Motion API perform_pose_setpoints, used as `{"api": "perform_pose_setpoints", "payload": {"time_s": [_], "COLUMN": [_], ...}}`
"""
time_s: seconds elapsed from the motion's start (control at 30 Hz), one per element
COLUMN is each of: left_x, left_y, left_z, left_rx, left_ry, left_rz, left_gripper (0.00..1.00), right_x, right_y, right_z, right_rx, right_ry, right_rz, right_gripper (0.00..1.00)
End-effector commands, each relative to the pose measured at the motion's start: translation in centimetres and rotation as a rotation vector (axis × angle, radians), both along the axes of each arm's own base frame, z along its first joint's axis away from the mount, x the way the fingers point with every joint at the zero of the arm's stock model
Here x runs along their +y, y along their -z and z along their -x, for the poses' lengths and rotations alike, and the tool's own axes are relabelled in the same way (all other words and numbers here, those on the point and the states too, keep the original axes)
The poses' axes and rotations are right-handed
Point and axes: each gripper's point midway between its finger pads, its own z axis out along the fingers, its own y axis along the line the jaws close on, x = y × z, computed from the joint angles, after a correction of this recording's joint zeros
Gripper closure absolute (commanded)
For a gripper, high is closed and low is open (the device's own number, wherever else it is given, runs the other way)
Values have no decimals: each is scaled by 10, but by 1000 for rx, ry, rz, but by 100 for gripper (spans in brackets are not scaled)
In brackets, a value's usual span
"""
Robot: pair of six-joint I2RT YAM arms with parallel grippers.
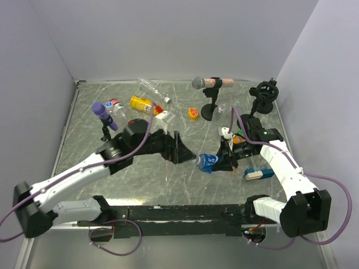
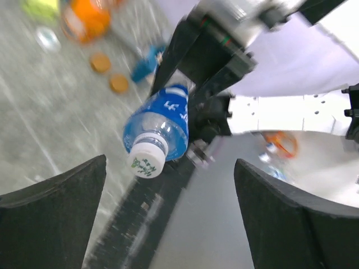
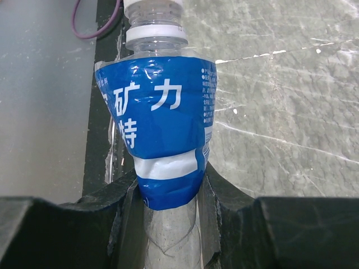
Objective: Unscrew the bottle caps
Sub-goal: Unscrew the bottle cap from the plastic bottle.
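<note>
Top view: the left gripper [image 1: 182, 150] reaches in to mid-table [image 1: 140, 182], tips pointing at the blue-label bottle [image 1: 208, 162]. The right gripper [image 1: 224, 159] sits on that bottle's far end. Jaw gaps are too small to read here. Further back lie a yellow bottle [image 1: 141, 103] and a clear bottle [image 1: 150, 87]. A purple-headed microphone [image 1: 104, 114] stands back left and a grey-headed microphone [image 1: 206, 83] back centre.

Left wrist view: this one shows the cap end, which the top view does not resolve. The white cap [image 2: 147, 160] is on the neck and faces the camera. The left fingers [image 2: 56, 193] are spread wide at both lower corners with nothing between them. They are apart from the cap, which sits ahead of the gap. Behind, the right gripper's black jaws clamp the bottle body. Two orange-brown caps [image 2: 110, 73] lie loose on the table, with a blurred orange bottle [image 2: 87, 19] just beyond.

Right wrist view: only here is the grip clear. The right fingers [image 3: 227, 210] are closed on the bottle's lower body, pressing both sides on the lower edge of the blue label, which is creased. The neck points away from the camera, and a white ring shows under the threads. The cap itself is cut off by the top edge. The left gripper is not visible in this view.
</note>
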Motion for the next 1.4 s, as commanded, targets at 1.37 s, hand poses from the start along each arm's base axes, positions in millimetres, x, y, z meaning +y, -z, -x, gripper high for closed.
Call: {"api": "perform_pose_setpoints", "payload": {"time_s": [1.37], "left_x": [-18], "left_y": [21], "left_z": [7], "left_rx": [-1132], "left_ry": [510], "left_rz": [-29], "left_gripper": [32], "right_x": [4], "right_y": [1], "right_z": [-1], "right_rx": [-26], "right_ry": [-26], "right_rz": [-7], "right_gripper": [84]}}
